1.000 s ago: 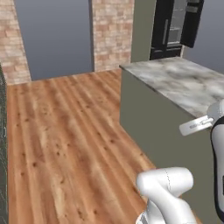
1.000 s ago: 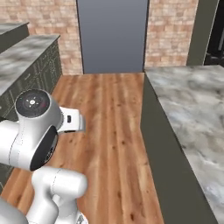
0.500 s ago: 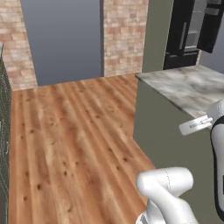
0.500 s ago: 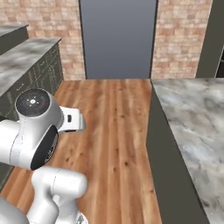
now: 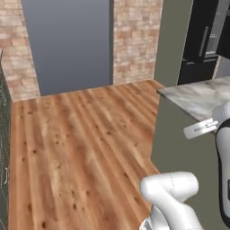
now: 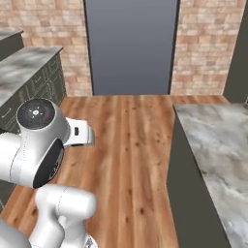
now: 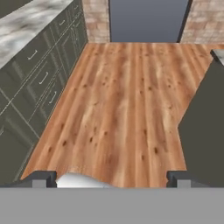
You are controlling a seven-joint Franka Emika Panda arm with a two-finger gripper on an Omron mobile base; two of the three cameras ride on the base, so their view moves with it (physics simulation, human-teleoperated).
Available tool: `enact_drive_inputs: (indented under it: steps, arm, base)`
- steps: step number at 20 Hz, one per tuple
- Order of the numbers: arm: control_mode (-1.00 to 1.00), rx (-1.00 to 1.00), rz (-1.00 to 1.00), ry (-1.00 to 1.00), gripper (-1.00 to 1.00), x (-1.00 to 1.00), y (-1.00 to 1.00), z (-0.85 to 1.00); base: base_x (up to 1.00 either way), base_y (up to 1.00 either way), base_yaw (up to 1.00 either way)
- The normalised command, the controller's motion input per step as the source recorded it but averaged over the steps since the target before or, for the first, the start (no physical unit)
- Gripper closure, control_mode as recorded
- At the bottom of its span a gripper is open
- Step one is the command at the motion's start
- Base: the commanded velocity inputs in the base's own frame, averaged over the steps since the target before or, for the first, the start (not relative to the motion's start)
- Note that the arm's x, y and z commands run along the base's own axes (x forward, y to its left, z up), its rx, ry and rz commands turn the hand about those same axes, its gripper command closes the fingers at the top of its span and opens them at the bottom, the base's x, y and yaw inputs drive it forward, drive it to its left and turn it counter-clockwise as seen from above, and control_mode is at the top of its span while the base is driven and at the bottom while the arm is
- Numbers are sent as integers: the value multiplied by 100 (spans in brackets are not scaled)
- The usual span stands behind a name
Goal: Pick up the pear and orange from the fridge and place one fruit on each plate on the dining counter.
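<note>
The fridge (image 5: pixel 204 42) stands far right in the left base view, a glossy black front behind the far end of the surface (image 5: pixel 197 96); no fruit can be made out on it from here, and no plates show on the marbled top. The surface (image 6: pixel 218 145) runs along the right, its olive-grey side facing the wood floor (image 6: pixel 131 145). The pincer (image 7: pixel 111 180) is wide open and holds nothing, looking down the floor towards the grey door (image 7: pixel 146 19). So the fridge lies ahead and off to the pincer's right, well apart. I judge the base must get round the surface's end before any reach. Counted: one fridge, one dining surface, one second counter (image 6: pixel 24 72) on the left.
</note>
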Motion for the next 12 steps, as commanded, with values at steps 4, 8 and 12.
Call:
enact_drive_inputs:
  steps: [4,8,12]
  arm:
    - [100,0,0,0,-100,0,0,0]
    - [100,0,0,0,-100,0,0,0]
    - [100,0,0,0,-100,0,0,0]
  base:
    - [100,4,-2]
    - [100,12,-13]
    - [100,22,-23]
